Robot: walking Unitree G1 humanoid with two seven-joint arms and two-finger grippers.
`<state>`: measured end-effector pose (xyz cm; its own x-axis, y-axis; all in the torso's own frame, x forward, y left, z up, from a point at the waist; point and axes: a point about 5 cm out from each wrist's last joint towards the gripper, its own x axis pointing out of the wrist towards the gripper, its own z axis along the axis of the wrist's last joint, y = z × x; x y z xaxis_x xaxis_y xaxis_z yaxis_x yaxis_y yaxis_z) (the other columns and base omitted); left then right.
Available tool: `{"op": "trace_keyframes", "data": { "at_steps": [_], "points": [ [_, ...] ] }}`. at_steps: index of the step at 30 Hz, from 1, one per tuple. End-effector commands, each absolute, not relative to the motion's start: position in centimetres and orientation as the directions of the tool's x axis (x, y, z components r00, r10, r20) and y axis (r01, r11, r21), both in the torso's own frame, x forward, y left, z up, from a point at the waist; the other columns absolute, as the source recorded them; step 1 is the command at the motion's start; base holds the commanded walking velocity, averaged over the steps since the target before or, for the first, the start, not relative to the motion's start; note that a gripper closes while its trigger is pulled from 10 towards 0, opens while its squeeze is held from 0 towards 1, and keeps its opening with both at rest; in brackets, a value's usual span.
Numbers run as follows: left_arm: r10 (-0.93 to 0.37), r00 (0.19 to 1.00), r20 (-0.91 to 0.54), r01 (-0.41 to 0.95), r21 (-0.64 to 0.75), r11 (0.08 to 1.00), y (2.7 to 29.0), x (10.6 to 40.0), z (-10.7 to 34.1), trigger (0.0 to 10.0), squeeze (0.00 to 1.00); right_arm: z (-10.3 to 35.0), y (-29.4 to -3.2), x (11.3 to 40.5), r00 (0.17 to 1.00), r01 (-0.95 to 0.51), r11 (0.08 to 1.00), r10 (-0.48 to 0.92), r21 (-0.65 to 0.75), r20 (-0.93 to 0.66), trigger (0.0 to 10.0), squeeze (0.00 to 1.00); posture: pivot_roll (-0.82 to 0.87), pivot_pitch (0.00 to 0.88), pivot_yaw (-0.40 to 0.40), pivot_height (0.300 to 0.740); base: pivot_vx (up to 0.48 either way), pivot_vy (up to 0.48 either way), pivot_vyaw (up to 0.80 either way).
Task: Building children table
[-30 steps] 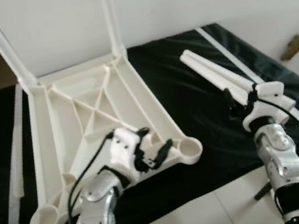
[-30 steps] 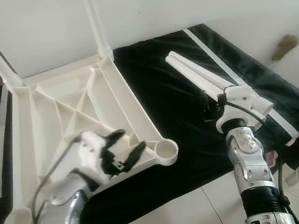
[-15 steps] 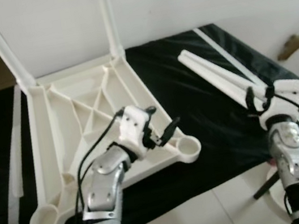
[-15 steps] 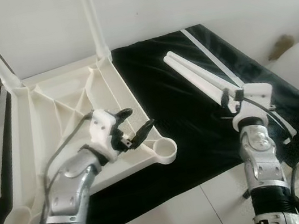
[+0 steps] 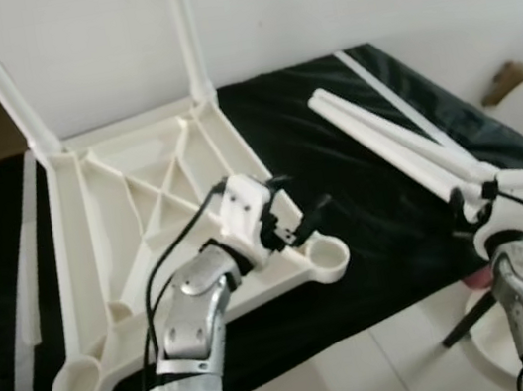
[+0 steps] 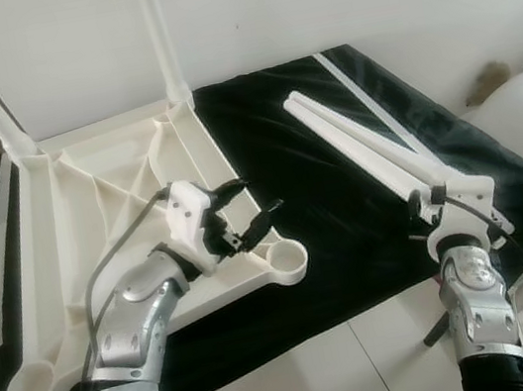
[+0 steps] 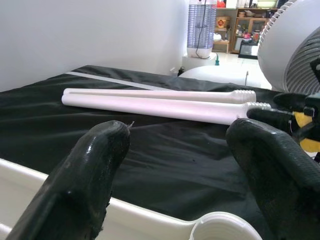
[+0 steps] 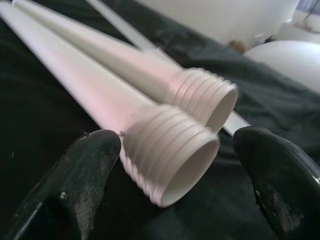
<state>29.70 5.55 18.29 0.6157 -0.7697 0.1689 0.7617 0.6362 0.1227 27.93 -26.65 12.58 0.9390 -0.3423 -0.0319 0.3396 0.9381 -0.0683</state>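
The left end effector (image 6: 242, 211) has risen, spread open above the tabletop (image 6: 72, 202); right end effector (image 8: 165, 165) open around table legs (image 6: 358, 144).

- Left arm (image 5: 194, 317): silver metal shell in rounded segments, with dark gaps at the joints.
- A thin black cable (image 5: 159, 273) loops from the left forearm up to the wrist.
- Left wrist block (image 5: 244, 208): white and boxy, with the left gripper (image 5: 295, 202) mounted on it.
- Left fingers (image 7: 85, 180): long, glossy black, rounded at the tips, surface slightly scuffed.
- Right arm (image 6: 474, 295): silver, jointed, with a black band low on the forearm.
- A black cable (image 6: 511, 244) arcs from the right wrist down along the arm.
- Right wrist block (image 6: 462, 190): white, carrying the right gripper (image 8: 185, 175).
- Right fingers (image 8: 80, 185): black, blunt, flecked with pale specks.
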Motion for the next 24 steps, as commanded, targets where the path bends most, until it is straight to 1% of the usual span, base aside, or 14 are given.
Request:
{"op": "trace_keyframes", "data": {
  "at_steps": [1,3,9,11,21,22,24],
  "points": [
    [-0.748,0.639,0.177,0.743,0.11,0.661,5.3,30.0,18.5,10.0,0.0,12.3,-26.8,28.0,0.95,0.302,0.952,-0.305,-0.06,-0.063,10.0,0.0,-0.07,0.066,0.032,0.74,0.0,0.0,0.0],
    [-0.746,0.64,0.182,0.742,0.106,0.662,5.3,30.1,18.7,10.0,0.0,12.3,-26.8,28.1,0.956,0.282,0.958,-0.285,-0.049,-0.074,10.0,0.0,-0.07,0.066,0.032,0.74,0.0,0.0,0.0],
    [-0.746,0.636,0.195,0.743,0.106,0.661,5.0,30.1,19.1,10.0,0.0,12.7,-27.9,28.4,0.961,0.255,0.964,-0.261,-0.068,-0.095,10.0,0.0,-0.06,0.069,0.028,0.74,0.0,0.0,0.0],
    [-0.748,0.632,0.203,0.747,0.099,0.658,4.8,30.1,19.2,10.0,0.0,12.8,-28.1,28.5,0.967,0.227,0.97,-0.235,-0.085,-0.103,10.0,0.0,-0.06,0.072,0.028,0.74,0.0,0.0,0.0],
    [-0.755,0.619,0.218,0.758,0.089,0.647,4.2,29.9,19.5,10.0,0.0,12.7,-28.3,28.6,0.978,0.14,0.984,-0.155,-0.114,-0.137,10.0,0.0,-0.07,0.074,0.032,0.74,0.0,0.0,0.0],
    [-0.757,0.613,0.225,0.761,0.09,0.643,4.0,29.9,19.7,10.0,0.0,12.5,-28.4,28.8,0.979,0.103,0.988,-0.122,-0.117,-0.162,10.0,0.0,-0.08,0.076,0.033,0.74,0.0,0.0,0.0],
    [-0.758,0.611,0.227,0.762,0.09,0.641,3.9,29.9,19.8,10.0,0.0,12.5,-28.5,28.9,0.979,0.094,0.988,-0.113,-0.119,-0.168,10.0,0.0,-0.08,0.076,0.033,0.74,0.0,0.0,0.0]
  ]
}}
